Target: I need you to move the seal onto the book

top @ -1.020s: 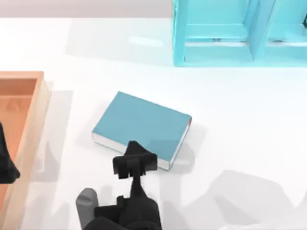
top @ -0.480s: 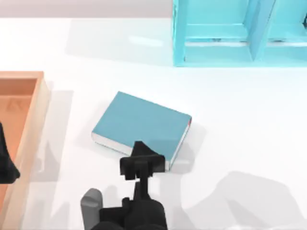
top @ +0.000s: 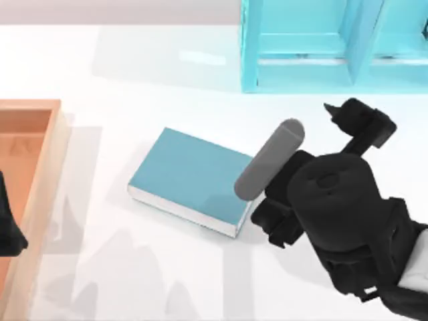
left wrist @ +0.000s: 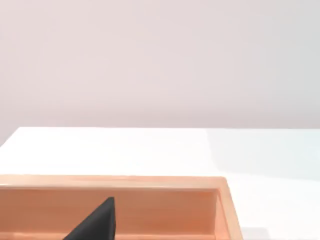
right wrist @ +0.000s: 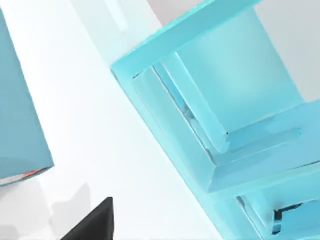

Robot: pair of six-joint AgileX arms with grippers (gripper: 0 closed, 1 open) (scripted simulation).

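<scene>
The right hand (top: 358, 124) has swung away from the book's near edge towards the teal shelf (top: 301, 47) (grip: cannot tell). The book (top: 187, 174) lies unmoved, left of that hand. I judge the seal undelivered. The left hand (top: 7, 227) idles over the tray (top: 33, 110).

Book (top: 190, 177) between tray (top: 41, 200) and right arm (top: 348, 221)

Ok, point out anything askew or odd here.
The book lies skewed to the table's edges. Right tool hangs by the shelf, left tool parked over the tray. Nothing spilled or damaged.
</scene>
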